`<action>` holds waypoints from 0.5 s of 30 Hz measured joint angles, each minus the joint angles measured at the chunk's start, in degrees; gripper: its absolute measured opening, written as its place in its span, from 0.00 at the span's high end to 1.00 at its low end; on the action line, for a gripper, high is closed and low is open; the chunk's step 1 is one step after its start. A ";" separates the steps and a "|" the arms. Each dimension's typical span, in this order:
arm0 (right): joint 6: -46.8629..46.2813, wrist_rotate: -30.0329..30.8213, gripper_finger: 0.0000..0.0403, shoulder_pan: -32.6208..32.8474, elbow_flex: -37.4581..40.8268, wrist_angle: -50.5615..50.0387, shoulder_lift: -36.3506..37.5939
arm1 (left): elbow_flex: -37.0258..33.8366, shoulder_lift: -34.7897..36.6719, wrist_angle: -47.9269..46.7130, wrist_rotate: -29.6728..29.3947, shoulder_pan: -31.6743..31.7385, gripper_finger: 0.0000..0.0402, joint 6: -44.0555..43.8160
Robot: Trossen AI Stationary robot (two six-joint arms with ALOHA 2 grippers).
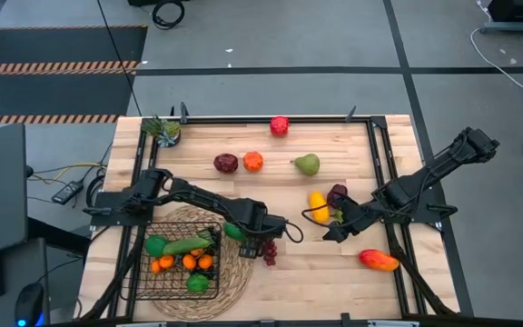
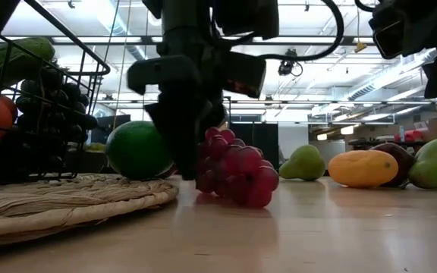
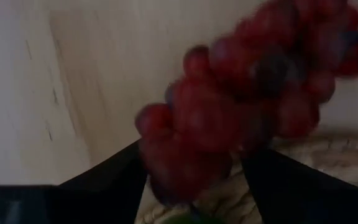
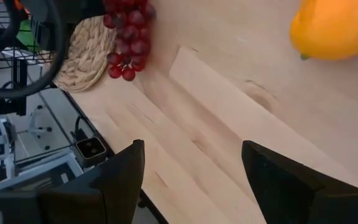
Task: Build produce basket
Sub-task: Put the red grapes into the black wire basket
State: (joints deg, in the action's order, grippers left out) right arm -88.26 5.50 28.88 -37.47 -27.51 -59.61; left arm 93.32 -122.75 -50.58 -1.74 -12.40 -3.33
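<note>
Lying on the wooden tabletop point(image 1: 334, 272) just beside the round woven straw mat point(image 1: 234, 272), the dark red toy grape bunch point(image 1: 269, 251) sits between the left gripper point(image 1: 266, 243)'s parted, unclosed fingers, and its lumpy shape could squirt free; right gripper point(image 1: 331, 234) hovers open nearby.

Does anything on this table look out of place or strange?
Nothing looks damaged or spilled. Most toy fruits still lie loose on the wooden table, outside the square black wire basket; the left pincer straddles the dark red grape bunch.
</note>
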 joint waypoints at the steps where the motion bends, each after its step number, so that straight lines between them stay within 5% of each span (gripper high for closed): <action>1: -0.33 0.00 0.33 0.22 0.00 0.10 -0.22 | 0.02 0.01 0.75 -0.02 0.02 0.38 -0.57; 15: -0.74 0.66 0.33 1.18 0.00 2.19 -2.44 | 5.07 0.01 1.97 0.02 0.04 0.75 -2.47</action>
State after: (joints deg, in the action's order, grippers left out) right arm -89.01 6.16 30.06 -37.47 -25.32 -62.05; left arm 98.38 -122.74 -48.61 -1.72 -12.36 -5.80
